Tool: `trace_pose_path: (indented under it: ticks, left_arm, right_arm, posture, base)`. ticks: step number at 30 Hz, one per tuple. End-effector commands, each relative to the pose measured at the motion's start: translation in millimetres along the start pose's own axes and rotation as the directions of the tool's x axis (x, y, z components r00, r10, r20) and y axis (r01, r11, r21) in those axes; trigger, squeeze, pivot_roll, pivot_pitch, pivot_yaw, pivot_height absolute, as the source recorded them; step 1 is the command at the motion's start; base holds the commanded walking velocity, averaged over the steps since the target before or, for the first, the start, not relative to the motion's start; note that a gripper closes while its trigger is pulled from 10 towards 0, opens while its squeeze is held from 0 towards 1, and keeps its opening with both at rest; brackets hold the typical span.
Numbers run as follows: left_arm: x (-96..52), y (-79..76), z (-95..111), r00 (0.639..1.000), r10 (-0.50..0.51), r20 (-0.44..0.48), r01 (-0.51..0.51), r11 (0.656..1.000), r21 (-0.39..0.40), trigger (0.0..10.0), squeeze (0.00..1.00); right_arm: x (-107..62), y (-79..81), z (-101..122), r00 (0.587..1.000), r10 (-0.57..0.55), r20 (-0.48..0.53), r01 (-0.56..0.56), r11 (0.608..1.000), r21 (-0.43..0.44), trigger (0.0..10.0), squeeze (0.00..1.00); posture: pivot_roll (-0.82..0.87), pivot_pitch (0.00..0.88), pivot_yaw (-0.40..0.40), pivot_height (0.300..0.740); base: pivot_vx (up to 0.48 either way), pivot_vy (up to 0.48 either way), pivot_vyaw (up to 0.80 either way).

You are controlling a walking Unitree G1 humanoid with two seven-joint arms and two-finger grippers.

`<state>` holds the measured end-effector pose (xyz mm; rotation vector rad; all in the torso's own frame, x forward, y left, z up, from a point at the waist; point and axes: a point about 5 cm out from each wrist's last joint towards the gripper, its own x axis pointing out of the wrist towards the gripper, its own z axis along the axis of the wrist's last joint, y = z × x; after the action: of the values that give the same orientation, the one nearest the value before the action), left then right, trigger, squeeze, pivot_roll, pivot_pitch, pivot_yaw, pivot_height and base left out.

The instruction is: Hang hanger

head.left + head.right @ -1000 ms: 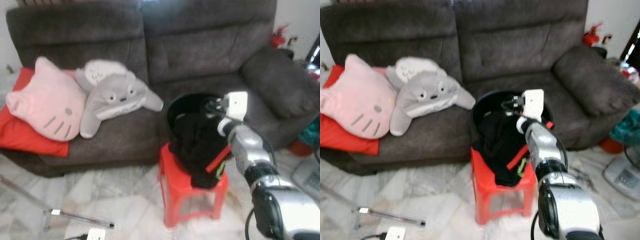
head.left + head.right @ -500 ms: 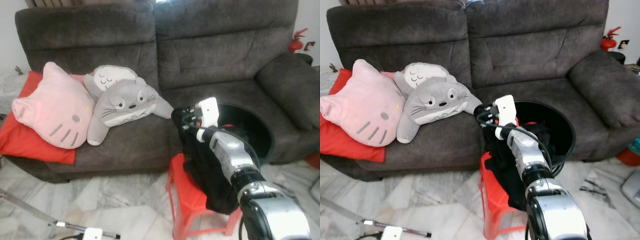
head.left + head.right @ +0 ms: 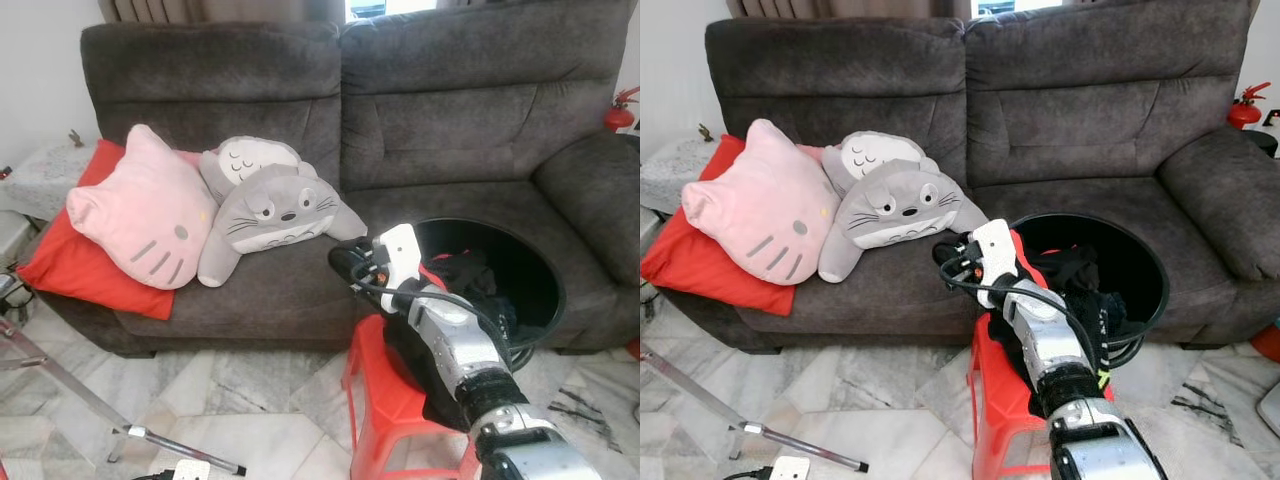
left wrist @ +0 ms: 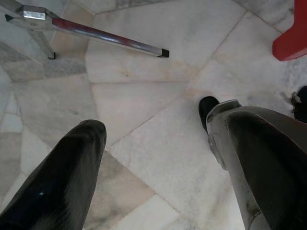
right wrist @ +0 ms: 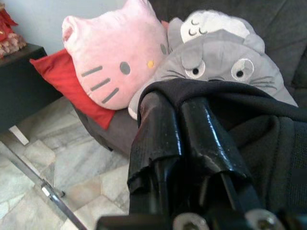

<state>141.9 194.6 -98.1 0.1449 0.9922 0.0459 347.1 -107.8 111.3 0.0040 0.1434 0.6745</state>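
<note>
My right gripper [image 3: 345, 262] is shut on a black garment [image 5: 259, 139], pinching a fold of it between the fingertips [image 5: 158, 120]. It holds the cloth up at the left rim of the black round basket [image 3: 545, 285], over the red plastic stool [image 3: 385, 400]. The garment hangs down past my forearm onto the stool. A red strip [image 3: 437, 275] shows among the clothes by my wrist; whether it is a hanger I cannot tell. My left gripper [image 4: 153, 158] hangs open above the marble floor.
A dark grey sofa [image 3: 450, 120] stands behind, with a pink cat cushion [image 3: 140, 220], a grey plush [image 3: 280, 205] and a red cushion [image 3: 70, 270] on its left seat. A metal stand leg [image 3: 180, 445] lies on the floor at the left. More clothes [image 3: 1090, 275] fill the basket.
The camera has swung, shifting the whole scene. My right gripper has drawn the black garment from above the basket out past its left rim, towards the plush.
</note>
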Motion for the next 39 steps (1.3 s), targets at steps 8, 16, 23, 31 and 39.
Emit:
trace_pose_path:
  ticks: [8,16,23,31,39]
  left_arm:
    - [0.0,1.8,0,1.0,0.005,-0.005,-0.005,1.0,0.02,10.0,0.0]
    - [-0.4,3.1,-2,1.0,0.016,-0.008,-0.016,1.0,0.02,10.0,0.0]
    - [-0.2,3.1,-1,1.0,0.013,-0.005,-0.013,1.0,0.023,10.0,0.0]
    - [0.1,2.9,0,1.0,0.009,-0.006,-0.009,1.0,0.025,10.0,0.0]
    - [0.2,2.7,0,1.0,0.01,-0.004,-0.01,1.0,0.025,10.0,0.0]
  right_arm:
    - [-22.3,-15.5,-14,0.942,-0.306,-0.138,0.318,0.945,0.073,10.0,0.0]
    - [-34.4,12.8,9,0.968,-0.214,-0.13,0.234,0.958,0.167,10.0,0.0]
    - [-50.2,34.0,20,0.981,-0.077,-0.177,0.088,0.995,0.054,10.0,0.0]
    - [-76.4,27.2,10,0.916,-0.271,-0.295,0.296,0.954,0.044,10.0,0.0]
    - [-83.0,23.2,-5,0.887,-0.28,-0.367,0.333,0.939,0.088,10.0,1.0]
  posture:
    - [-0.15,0.0,0.078,0.74]
    - [-0.14,0.0,0.077,0.74]
    - [-0.15,0.0,0.073,0.74]
    - [-0.16,0.0,0.073,0.74]
    - [-0.16,0.0,0.071,0.74]
  base:
    - [0.0,0.0,0.0]
    - [0.0,0.0,0.0]
    - [0.0,0.0,0.0]
    - [0.0,0.0,0.0]
    - [0.0,0.0,0.0]
